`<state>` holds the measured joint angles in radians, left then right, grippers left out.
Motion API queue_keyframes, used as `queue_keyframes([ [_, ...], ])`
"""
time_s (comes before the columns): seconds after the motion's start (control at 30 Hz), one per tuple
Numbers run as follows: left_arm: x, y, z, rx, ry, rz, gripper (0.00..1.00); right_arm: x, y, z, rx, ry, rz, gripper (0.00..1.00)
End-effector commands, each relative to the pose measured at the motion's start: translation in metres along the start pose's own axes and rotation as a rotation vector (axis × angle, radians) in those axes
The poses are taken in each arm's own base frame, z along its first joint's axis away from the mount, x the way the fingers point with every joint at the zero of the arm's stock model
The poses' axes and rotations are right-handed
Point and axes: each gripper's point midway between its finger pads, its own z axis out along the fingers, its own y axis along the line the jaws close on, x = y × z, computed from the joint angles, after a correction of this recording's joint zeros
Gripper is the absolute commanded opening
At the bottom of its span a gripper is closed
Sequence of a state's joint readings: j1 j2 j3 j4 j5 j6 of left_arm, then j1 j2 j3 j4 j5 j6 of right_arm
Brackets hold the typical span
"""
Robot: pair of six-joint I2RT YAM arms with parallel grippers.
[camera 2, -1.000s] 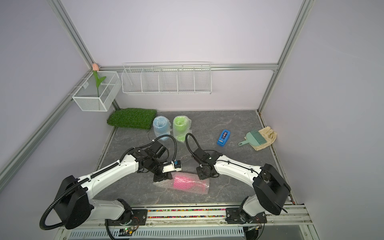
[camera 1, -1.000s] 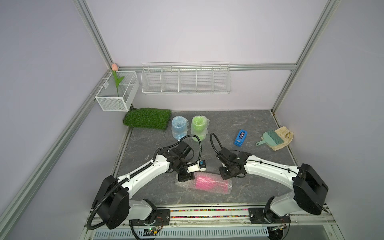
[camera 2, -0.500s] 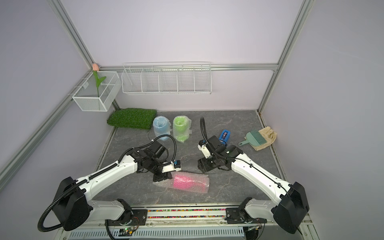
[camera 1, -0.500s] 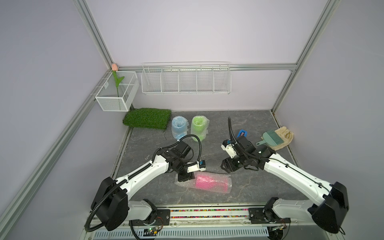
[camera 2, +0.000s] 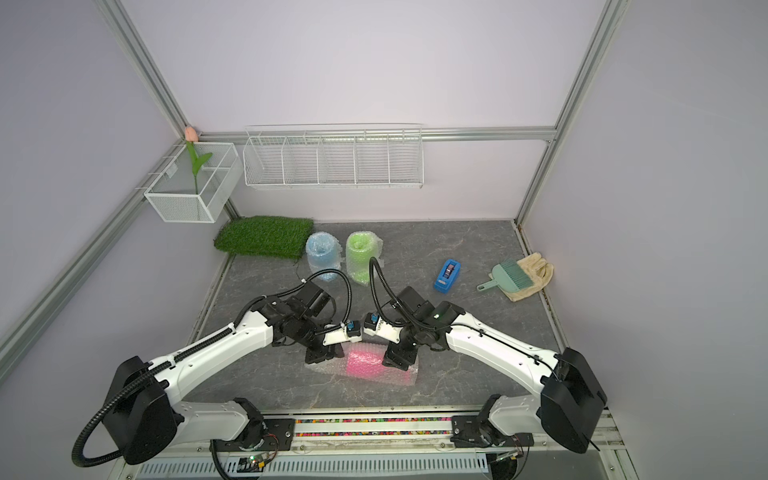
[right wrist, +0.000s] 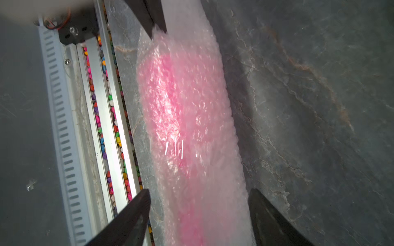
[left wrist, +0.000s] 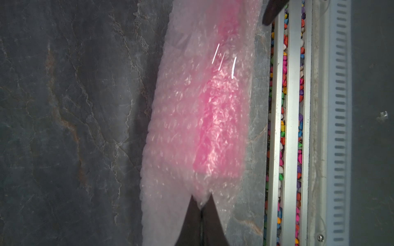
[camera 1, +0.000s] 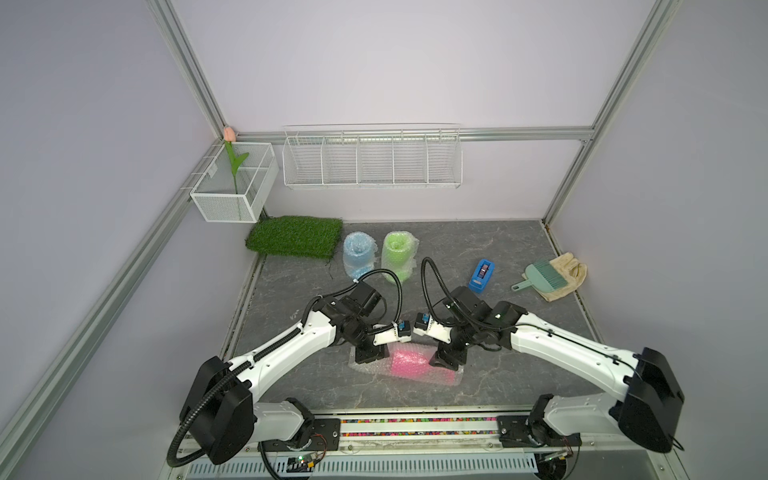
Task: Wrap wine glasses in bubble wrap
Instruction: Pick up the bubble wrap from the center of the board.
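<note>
Pinching bubble wrap (left wrist: 191,106), L gripper (left wrist: 201,199): only wrist cam shows it.

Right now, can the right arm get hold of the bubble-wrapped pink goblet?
Probably yes: the right gripper stands open astride one end of the bubble-wrapped pink goblet, nothing between.

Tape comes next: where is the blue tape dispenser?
In both top views the blue tape dispenser lies right of centre, between the wrapped green goblet and the dustpan.
</note>
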<state>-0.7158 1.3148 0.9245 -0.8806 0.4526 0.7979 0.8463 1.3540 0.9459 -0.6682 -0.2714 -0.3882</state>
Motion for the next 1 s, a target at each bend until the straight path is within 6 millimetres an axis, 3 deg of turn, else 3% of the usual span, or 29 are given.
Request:
queue_keyframes([
  [0.0, -0.001, -0.006, -0.002, 0.013, -0.012, 0.034, 0.0, 0.008, 0.007, 0.012, -0.058, 0.031, -0.094, 0.67],
  [0.17, -0.001, -0.006, -0.001, 0.016, -0.011, 0.033, 0.0, 0.015, 0.008, 0.019, -0.073, 0.058, -0.103, 0.5],
  [0.27, -0.001, -0.006, -0.001, 0.017, -0.011, 0.03, 0.0, 0.018, 0.009, 0.02, -0.081, 0.064, -0.105, 0.45],
  [0.57, -0.003, -0.004, -0.006, -0.008, -0.019, 0.026, 0.0, 0.018, 0.01, 0.015, -0.066, 0.054, -0.123, 0.1],
  [0.63, -0.004, -0.001, -0.01, -0.043, -0.025, 0.018, 0.09, 0.018, 0.007, 0.013, -0.043, 0.055, -0.126, 0.07],
  [0.77, -0.006, 0.005, -0.028, -0.137, -0.034, -0.011, 0.37, 0.016, 0.001, 0.004, 0.017, 0.03, -0.143, 0.07],
  [0.93, -0.021, -0.005, -0.06, -0.229, -0.156, 0.024, 0.65, 0.001, -0.003, -0.018, 0.097, -0.058, -0.182, 0.07],
  [0.97, -0.024, -0.007, -0.067, -0.249, -0.186, 0.03, 0.7, 0.008, -0.002, -0.017, 0.099, -0.053, -0.18, 0.07],
])
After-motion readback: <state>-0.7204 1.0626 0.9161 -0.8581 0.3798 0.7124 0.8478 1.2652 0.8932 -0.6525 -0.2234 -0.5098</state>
